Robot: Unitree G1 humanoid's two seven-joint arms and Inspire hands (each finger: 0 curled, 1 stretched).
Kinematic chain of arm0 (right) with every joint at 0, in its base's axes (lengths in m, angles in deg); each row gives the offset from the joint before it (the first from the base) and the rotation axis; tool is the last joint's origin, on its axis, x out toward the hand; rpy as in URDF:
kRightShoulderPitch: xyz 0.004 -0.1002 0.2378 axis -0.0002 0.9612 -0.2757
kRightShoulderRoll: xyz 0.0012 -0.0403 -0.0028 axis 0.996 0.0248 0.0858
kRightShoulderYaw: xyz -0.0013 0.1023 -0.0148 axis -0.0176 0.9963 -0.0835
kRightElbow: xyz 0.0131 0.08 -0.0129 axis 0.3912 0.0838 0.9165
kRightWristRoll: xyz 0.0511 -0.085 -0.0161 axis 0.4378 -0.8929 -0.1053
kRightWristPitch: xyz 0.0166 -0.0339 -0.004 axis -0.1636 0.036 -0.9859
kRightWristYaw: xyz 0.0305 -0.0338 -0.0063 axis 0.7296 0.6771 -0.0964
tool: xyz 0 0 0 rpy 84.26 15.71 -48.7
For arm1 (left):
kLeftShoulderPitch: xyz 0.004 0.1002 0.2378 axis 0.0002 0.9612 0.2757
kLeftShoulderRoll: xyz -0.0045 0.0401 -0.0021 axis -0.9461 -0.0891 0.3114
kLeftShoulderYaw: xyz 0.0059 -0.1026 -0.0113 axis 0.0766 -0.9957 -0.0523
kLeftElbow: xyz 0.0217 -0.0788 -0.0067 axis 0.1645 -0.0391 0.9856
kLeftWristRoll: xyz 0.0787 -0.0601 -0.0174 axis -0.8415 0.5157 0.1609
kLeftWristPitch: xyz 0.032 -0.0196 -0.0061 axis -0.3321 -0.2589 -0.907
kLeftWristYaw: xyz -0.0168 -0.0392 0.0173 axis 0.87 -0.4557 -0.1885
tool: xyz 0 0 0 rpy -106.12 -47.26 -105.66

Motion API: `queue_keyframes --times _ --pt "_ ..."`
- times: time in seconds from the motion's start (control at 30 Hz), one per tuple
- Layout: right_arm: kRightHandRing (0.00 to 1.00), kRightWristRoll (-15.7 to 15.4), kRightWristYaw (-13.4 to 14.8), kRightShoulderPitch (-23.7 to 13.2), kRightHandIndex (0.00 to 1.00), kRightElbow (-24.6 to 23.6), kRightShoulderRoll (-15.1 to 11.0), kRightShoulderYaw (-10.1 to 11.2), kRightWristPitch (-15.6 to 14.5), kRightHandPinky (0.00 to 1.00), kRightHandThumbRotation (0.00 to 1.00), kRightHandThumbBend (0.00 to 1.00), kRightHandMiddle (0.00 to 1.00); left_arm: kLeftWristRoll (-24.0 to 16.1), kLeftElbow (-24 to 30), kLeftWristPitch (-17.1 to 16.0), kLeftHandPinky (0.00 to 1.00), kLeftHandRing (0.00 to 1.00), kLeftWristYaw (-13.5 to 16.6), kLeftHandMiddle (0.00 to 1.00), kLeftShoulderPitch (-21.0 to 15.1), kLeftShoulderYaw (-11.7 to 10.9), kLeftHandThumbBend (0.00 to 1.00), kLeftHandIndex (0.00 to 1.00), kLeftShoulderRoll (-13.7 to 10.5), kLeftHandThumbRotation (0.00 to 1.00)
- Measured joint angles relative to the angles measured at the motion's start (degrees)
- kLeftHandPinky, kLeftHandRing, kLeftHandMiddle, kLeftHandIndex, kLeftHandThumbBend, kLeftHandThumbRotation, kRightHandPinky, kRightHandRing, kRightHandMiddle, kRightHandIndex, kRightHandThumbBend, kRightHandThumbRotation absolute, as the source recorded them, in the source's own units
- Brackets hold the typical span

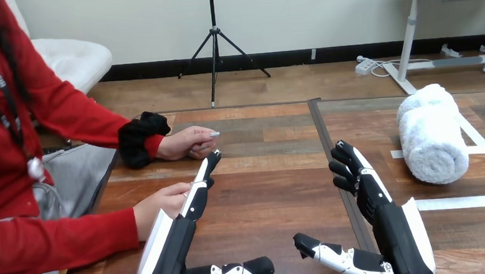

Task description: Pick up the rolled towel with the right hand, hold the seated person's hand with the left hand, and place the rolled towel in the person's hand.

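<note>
Left hand [173, 244]: low at the view's left, standing on edge with its white shell facing left. Its fingers are straight and point away from the camera and slightly right, the thumb stretches right over the table, and it grips nothing.
Right hand [390, 220]: low at the view's right, also on edge. Its fingers are loosely bent at the tips, the thumb reaches left, and the palm is empty.
Thumbs: they point at each other across bare wood and are apart.
Nearer person's hand [159, 207]: rests on the table at the view's left, just beside the left hand's fingers. Those straight fingers cross in front of its fingertips; whether the two touch cannot be told.
Farther person's hand [190, 143]: lies on the table beyond the nearer one, loosely closed, its fingertips pointing right. The left hand's fingertips end just below it; contact cannot be told.
Towel [431, 136]: white and rolled, lying on the table at the far right with its length running away from the camera. It lies beyond the right hand and to its right, apart from it, and well apart from both of the person's hands.
Tape [474, 201]: white strips on the table beside the towel, one running behind the right hand.
Table [270, 193]: wooden, with a dark seam running front to back just left of the right hand.
</note>
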Motion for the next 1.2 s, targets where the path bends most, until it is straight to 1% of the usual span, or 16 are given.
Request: queue_keyframes --times 0.5,0.97,1.2 --pt "0.89 -0.36 0.17 0.00 0.93 -0.01 0.04 -0.02 -0.42 0.86 0.15 0.78 0.92 0.05 0.00 0.00 0.95 0.99 -0.05 0.99 0.00 -0.32 1.00 1.00 -0.12 0.57" --pt "0.89 -1.95 1.21 0.00 0.93 -0.12 0.04 0.02 -0.60 0.85 0.16 0.78 0.92 0.11 0.00 -0.11 0.94 0.99 -0.57 0.99 -0.01 -0.38 1.00 1.00 -0.12 0.57" --pt "0.89 -1.95 1.36 0.00 0.94 -0.16 0.00 0.01 -0.62 0.86 0.16 0.78 0.92 0.16 0.00 -0.12 0.94 0.99 -0.72 0.99 -0.01 -0.40 1.00 0.99 -0.12 0.58"
